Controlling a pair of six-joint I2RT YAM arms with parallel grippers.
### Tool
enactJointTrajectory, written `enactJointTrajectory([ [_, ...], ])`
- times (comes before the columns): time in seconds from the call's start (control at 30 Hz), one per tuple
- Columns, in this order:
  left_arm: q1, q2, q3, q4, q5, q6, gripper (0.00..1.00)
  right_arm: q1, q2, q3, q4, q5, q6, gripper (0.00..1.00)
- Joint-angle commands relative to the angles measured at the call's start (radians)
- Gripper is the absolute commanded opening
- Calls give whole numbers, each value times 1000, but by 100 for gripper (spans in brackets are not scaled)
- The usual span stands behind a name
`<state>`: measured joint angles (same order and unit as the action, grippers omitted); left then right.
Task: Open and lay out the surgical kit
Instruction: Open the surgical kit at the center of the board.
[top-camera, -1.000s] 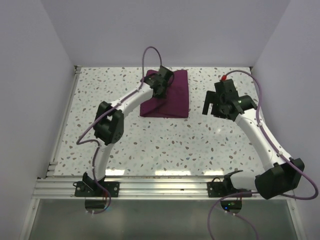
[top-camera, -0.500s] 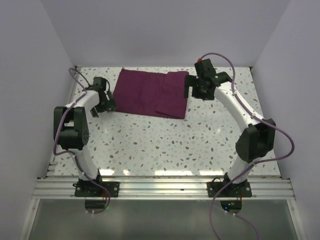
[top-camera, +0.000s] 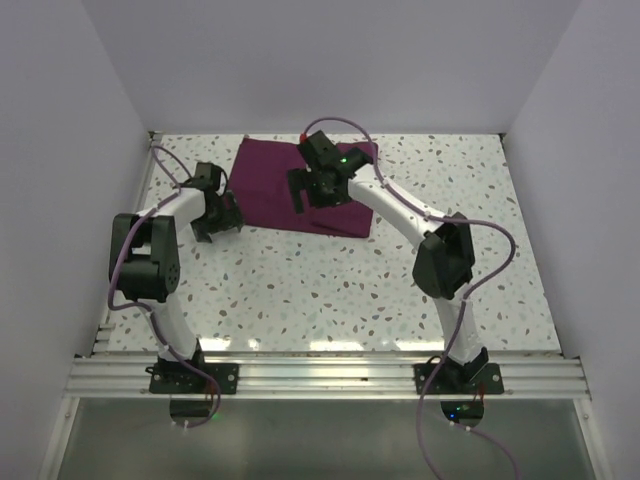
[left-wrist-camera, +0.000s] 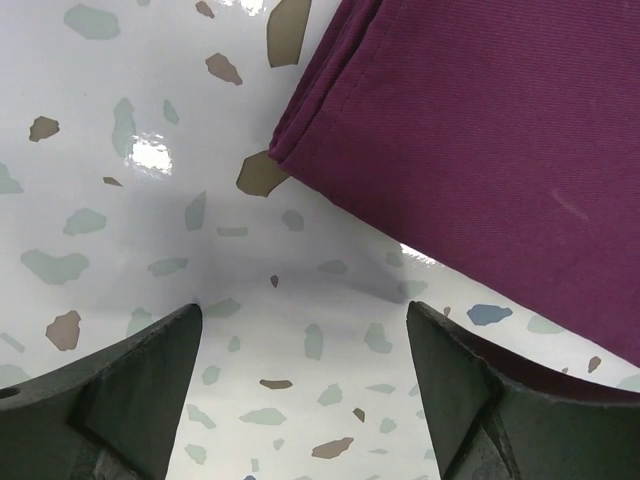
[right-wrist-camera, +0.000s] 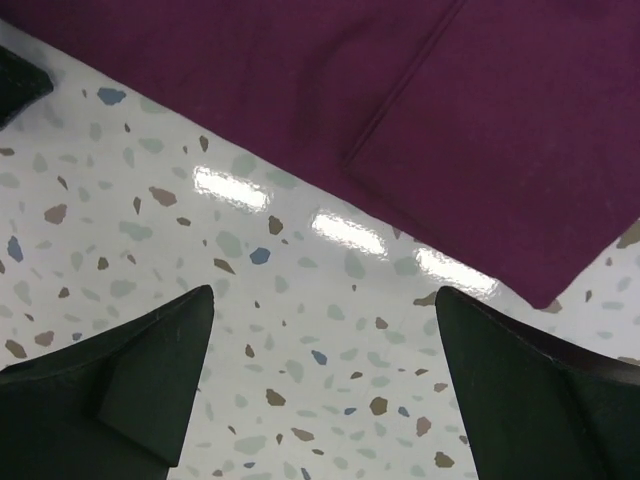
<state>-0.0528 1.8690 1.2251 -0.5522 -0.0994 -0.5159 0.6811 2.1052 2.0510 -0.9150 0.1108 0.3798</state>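
The surgical kit shows only as its dark purple cloth wrap (top-camera: 268, 185), lying flat at the back middle of the speckled table, with a folded layer on its right part (right-wrist-camera: 520, 130). My left gripper (top-camera: 222, 215) stands open just off the wrap's near left corner (left-wrist-camera: 300, 150); in the left wrist view the gripper (left-wrist-camera: 305, 310) has only bare table between its fingers. My right gripper (top-camera: 310, 190) hangs open over the wrap's near middle; in the right wrist view the gripper (right-wrist-camera: 325, 295) sits above the table just in front of the wrap's near edge.
The speckled white table (top-camera: 330, 290) stretches in front of the wrap. Lilac walls close the left, back and right sides. An aluminium rail (top-camera: 320, 375) with both arm bases runs along the near edge.
The wrap has been unfolded leftward from a compact folded shape into a wide flat sheet. My left gripper has let go of it and opened. My right arm swung from the right side over the wrap.
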Motion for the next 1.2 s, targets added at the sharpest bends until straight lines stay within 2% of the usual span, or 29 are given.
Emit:
enactJointTrajectory([
  [0.0,5,-28,7,29,36,-16,86,17,71,67,-70,78,16,96],
  [0.3,5,-54,-16,17,50,19,84,17,226,164,-101,210,18,92],
  [0.4,5,-64,-22,17,59,27,83,18,274,195,-102,227,18,87],
  [0.63,5,-51,10,-3,59,59,82,17,326,205,-102,248,11,69],
  [0.7,5,-45,20,-5,61,66,82,18,331,196,-101,239,13,60],
  [0.77,5,-37,28,-5,61,71,82,18,328,181,-94,231,16,58],
  [0.93,5,-33,30,-2,69,74,82,17,315,143,-70,225,18,46],
  [0.97,5,-33,28,0,70,76,82,17,315,140,-68,222,13,40],
  [1.0,5,-31,25,0,72,76,82,18,317,141,-68,221,13,26],
  [1.07,5,-31,24,2,73,77,82,17,323,144,-68,217,8,13],
  [1.1,5,-31,24,3,75,77,82,18,328,147,-74,217,7,2],
  [1.17,5,-30,22,5,76,77,82,18,328,150,-76,217,2,0],
])
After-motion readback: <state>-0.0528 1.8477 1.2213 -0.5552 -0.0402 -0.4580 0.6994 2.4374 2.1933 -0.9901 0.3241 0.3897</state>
